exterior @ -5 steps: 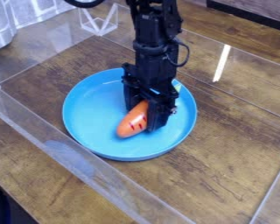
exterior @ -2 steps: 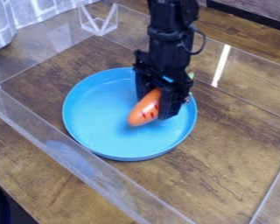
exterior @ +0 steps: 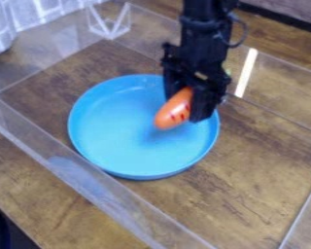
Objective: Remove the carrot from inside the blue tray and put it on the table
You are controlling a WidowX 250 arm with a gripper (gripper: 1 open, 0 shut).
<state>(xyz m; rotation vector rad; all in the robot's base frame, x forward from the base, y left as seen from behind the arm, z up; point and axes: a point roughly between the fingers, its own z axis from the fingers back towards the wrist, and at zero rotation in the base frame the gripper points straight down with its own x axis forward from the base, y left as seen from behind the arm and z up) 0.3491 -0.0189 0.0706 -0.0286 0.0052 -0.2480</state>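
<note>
Camera view: carrot (exterior: 174,109) is off the floor of the tray (exterior: 100,131), hanging in the air over the tray's right side, just inside the rim. Its leafy top is hidden between the fingers and the orange tip points down and left. The gripper (exterior: 190,97) points straight down and is clamped on the carrot's upper end, jaws nearly closed around it. Nothing else touches the carrot.

By my reading, the lift-out step is in hand; the carrot is clear of the dish bottom but not yet past the rim. The next move calls for carrying it sideways over the rim to bare table (exterior: 268,165), lowering it until it rests on the wood, then opening the fingers.
</note>
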